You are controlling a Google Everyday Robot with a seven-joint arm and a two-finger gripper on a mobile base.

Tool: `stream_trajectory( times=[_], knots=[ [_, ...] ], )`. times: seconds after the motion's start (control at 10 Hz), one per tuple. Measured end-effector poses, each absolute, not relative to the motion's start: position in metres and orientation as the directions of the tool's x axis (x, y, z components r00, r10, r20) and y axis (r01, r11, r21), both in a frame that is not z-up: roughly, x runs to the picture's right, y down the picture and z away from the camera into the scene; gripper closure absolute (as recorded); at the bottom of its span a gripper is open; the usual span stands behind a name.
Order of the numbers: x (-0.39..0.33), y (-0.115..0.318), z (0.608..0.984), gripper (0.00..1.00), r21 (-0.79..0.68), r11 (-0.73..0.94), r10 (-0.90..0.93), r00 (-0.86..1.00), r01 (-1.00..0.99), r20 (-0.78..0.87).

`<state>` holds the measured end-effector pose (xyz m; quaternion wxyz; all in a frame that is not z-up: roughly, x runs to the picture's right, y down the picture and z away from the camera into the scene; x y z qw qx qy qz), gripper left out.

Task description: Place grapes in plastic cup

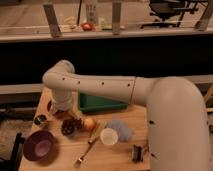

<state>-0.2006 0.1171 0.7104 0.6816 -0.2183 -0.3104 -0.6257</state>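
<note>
The grapes (68, 126), a small dark bunch, lie on the wooden table (120, 155) left of an orange-red round fruit (89, 123). My gripper (63, 113) hangs from the white arm's wrist just above and slightly left of the grapes, open, and holds nothing that I can see. A crumpled cloth (121, 130), light blue, lies to the right of the fruit. A pale cream-white cup (109, 136) rests against its front left side.
A purple bowl (39, 145) sits at the table's front left. A green tray (100, 103) lies behind the fruit, under the arm. A utensil (88, 149) lies in front of the fruit. Small dark items rest at the left edge (40, 119) and front right (137, 152).
</note>
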Motion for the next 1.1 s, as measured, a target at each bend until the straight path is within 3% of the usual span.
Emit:
stream_trajectory(
  times=[1.1],
  knots=[
    [-0.2007, 0.1169, 0.7131, 0.2, 0.107, 0.105, -0.713, 0.0, 0.989, 0.701]
  ],
)
